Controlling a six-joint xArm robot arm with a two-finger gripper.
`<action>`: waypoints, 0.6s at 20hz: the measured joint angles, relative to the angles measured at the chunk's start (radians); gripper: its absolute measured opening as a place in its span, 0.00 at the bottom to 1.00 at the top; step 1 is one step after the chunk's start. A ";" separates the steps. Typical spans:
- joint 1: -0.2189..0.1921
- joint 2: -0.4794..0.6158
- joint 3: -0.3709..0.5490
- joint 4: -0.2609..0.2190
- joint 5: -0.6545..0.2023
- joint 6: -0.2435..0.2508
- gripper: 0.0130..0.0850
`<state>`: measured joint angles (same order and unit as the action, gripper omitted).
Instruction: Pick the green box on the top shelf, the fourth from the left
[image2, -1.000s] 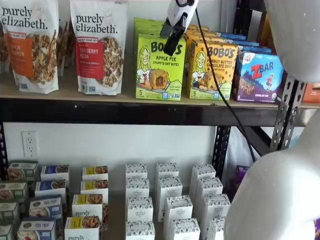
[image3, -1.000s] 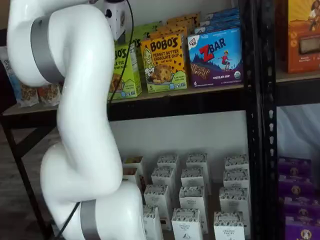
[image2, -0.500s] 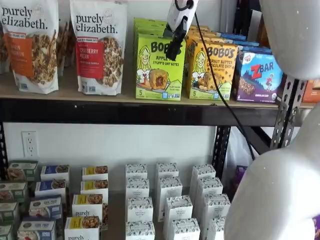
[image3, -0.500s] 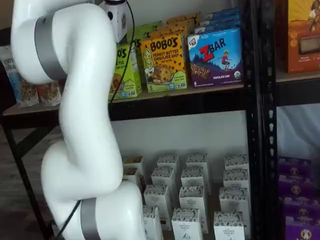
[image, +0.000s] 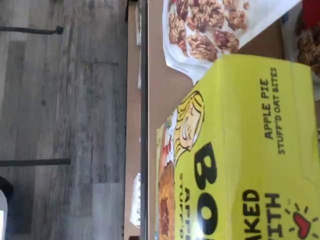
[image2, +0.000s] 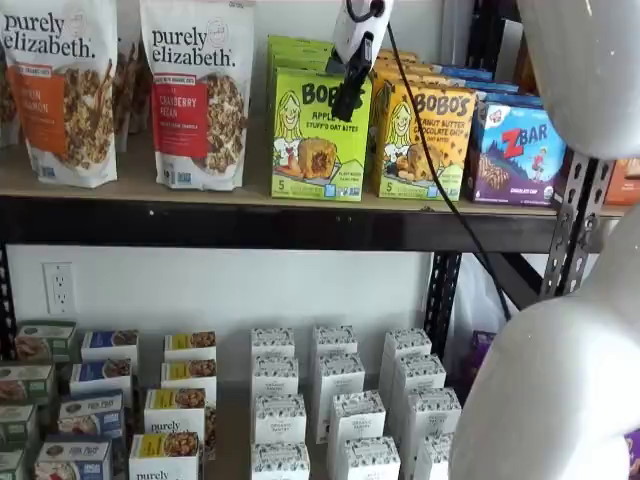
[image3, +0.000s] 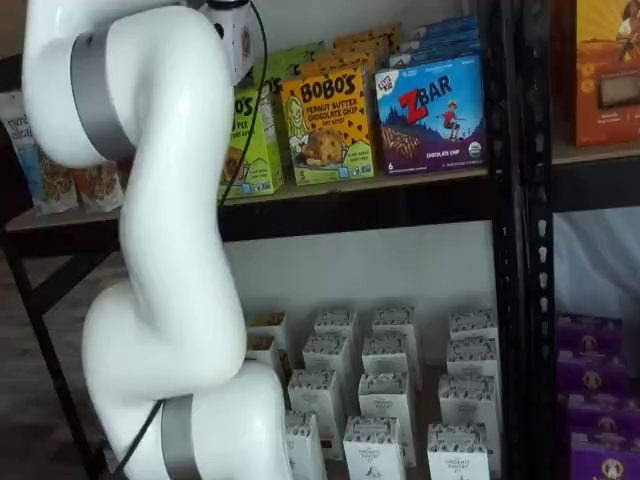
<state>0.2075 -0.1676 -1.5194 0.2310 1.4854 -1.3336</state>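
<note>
Tool (image2: 347, 100) crept downward slightly, hanging before green box (image2: 318, 135) on top shelf (image2: 250, 190); jaws wide, empty.

The top shelf (image2: 150, 185), a tan board over a black front beam, is carrying two granola bags (image2: 200, 95) at nine o'clock, the green box (image2: 318, 140) at centre, and a yellow-orange Bobo's box (image2: 425, 145) and blue ZBar box (image2: 518, 152) toward three o'clock. White cartons (image2: 340, 395) are standing on the lower shelf at six o'clock.
</note>
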 joint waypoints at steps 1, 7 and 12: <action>0.003 0.003 -0.005 -0.003 0.005 0.003 1.00; 0.017 0.025 -0.040 -0.025 0.048 0.017 1.00; 0.025 0.042 -0.069 -0.045 0.082 0.025 1.00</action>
<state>0.2323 -0.1256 -1.5884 0.1857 1.5674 -1.3089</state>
